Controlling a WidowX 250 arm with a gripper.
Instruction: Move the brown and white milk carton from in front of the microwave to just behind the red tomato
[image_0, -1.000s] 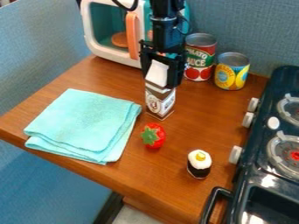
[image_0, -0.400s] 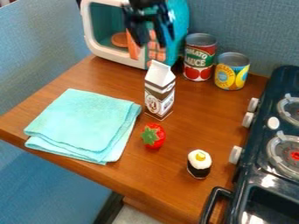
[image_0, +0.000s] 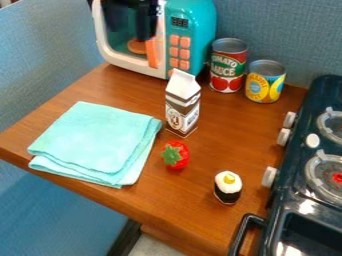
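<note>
A: Where is the robot's gripper (image_0: 130, 34)?
B: Way up at the top, in front of the door of the toy microwave (image_0: 199, 30). That's the thing it is nearest to. I can't tell if they touch.
A: Is it pinching something?
B: Its two black fingers are spread, with a gap between them. They point down.
A: What's on the microwave?
B: It's blue-green and white. It has orange buttons (image_0: 179, 52) and an orange handle (image_0: 152, 52). A round orange thing (image_0: 137, 46) shows behind the door.
A: And the carton (image_0: 182, 112)?
B: It stands up straight on the brown table (image_0: 220, 135), in front of the microwave. It's white and brown, with a pointy top.
A: What's around it?
B: A red can (image_0: 228, 67) and a yellow can (image_0: 265, 85) stand side by side behind it, to the right. A folded light blue cloth (image_0: 97, 140) lies flat on the left.
A: What about in front?
B: A red toy fruit (image_0: 179, 156) with green leaves is near the carton. Closer to us, on the right, is a little toy treat (image_0: 228, 186), black below, white above, with a yellow top.
A: And on the far right?
B: A dark toy stove (image_0: 294, 197) with white knobs (image_0: 269, 176).
</note>
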